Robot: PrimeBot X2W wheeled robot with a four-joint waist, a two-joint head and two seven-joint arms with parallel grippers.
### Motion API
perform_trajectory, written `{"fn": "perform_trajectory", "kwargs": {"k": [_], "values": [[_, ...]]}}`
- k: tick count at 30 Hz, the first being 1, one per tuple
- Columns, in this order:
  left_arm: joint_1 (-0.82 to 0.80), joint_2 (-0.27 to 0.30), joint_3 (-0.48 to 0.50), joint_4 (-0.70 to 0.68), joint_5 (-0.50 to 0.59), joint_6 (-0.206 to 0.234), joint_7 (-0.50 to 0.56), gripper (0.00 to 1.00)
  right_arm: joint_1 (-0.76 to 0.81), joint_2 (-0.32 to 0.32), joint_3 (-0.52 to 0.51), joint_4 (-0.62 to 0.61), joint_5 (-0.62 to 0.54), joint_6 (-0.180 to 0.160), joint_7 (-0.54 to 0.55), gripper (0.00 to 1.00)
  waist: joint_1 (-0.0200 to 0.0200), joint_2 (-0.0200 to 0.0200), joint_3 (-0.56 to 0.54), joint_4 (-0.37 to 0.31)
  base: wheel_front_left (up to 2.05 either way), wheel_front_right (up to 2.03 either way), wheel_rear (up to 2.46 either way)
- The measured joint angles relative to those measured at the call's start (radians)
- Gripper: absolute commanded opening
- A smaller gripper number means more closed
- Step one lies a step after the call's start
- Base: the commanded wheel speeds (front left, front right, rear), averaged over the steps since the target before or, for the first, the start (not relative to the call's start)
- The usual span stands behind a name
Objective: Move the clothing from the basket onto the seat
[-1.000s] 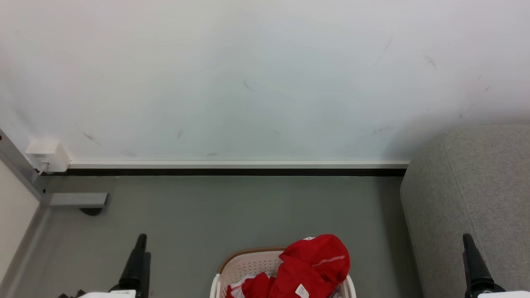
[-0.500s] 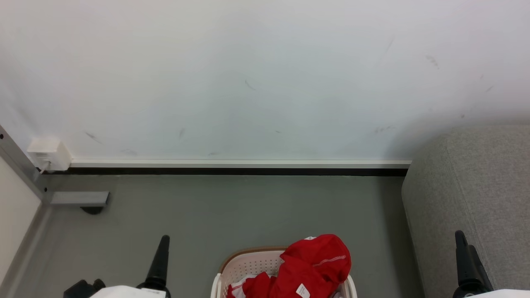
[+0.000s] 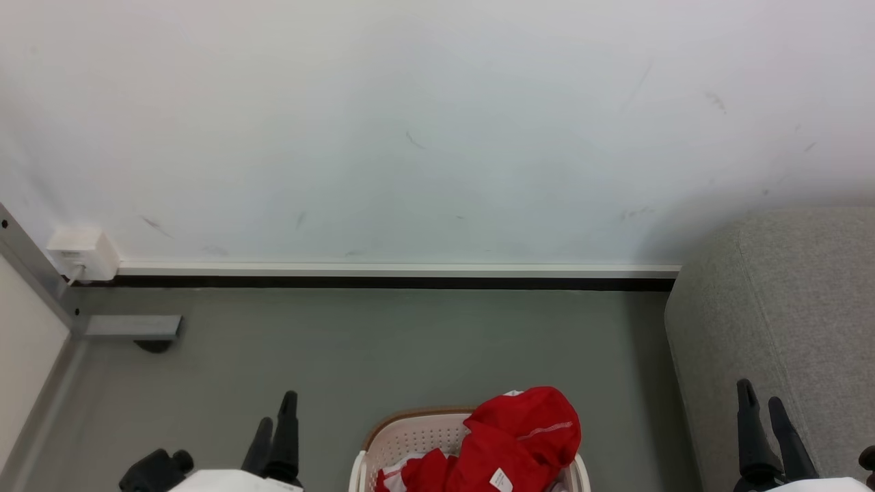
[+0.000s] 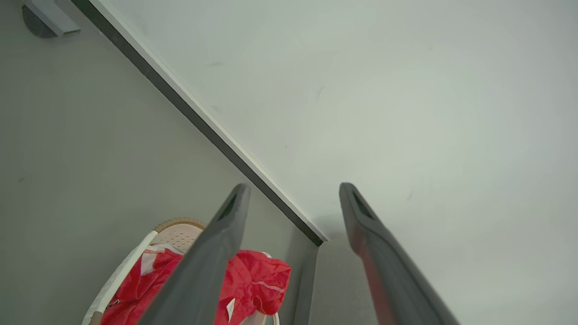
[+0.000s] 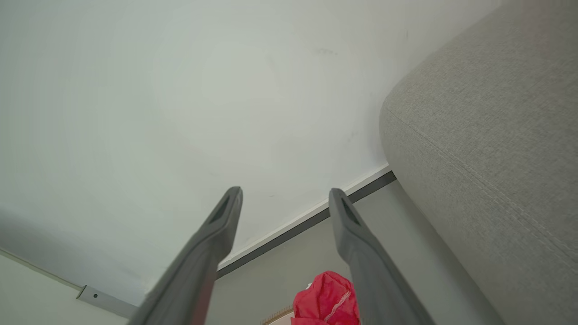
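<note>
The bright red fabric clothing (image 3: 523, 437), with white stitching and a small white tag (image 3: 500, 480), is lying heaped in the oval cream-white perforated plastic basket (image 3: 403, 441). Its highest fold is bulging above the basket's brown rim on the side nearer the sofa, and a white panel is peeking out low on the other side. The basket is sitting on the grey-green floor (image 3: 383, 342) at the bottom middle of the head view, just beside the large grey woven-fabric seat (image 3: 786, 307), which is rising at the right with a rounded edge and is carrying none of the clothing.

The left gripper (image 3: 278, 408) is hanging above the floor to the left of the basket, its two dark fingers spread apart and grasping nothing. In its wrist view the basket and the red cloth are showing below and behind the fingers, apart from them. The right gripper (image 3: 759, 393) is hovering in front of the seat's side, likewise released and empty, with its fingers pointing towards the scuffed white wall (image 3: 410, 123).

A pale baseboard with a dark strip (image 3: 396, 272) is running along the foot of the wall, and a small white box (image 3: 78, 253) is sitting at its left end.
</note>
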State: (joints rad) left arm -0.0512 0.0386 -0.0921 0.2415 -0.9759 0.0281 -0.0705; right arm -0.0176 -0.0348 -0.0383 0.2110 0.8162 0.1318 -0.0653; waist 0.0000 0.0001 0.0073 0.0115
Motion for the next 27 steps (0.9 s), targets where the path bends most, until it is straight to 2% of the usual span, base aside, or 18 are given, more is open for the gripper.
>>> {"fn": "perform_trajectory", "kwargs": {"k": [17, 27], "values": [[0.003, 0.002, -0.046, -0.022, 0.256, 0.065, -0.049, 1.00, 0.013, -0.002, 0.019, -0.010, -0.228, 0.000, -0.052, 1.00, 0.0000, 0.0000, 0.001, 0.005, 0.00, 0.00, 0.00], [0.010, 0.003, -0.047, -0.023, 0.381, 0.086, -0.074, 1.00, 0.021, -0.004, 0.029, -0.013, -0.344, 0.000, -0.081, 1.00, 0.0000, 0.0000, -0.002, 0.008, 0.00, 0.00, 0.00]]}}
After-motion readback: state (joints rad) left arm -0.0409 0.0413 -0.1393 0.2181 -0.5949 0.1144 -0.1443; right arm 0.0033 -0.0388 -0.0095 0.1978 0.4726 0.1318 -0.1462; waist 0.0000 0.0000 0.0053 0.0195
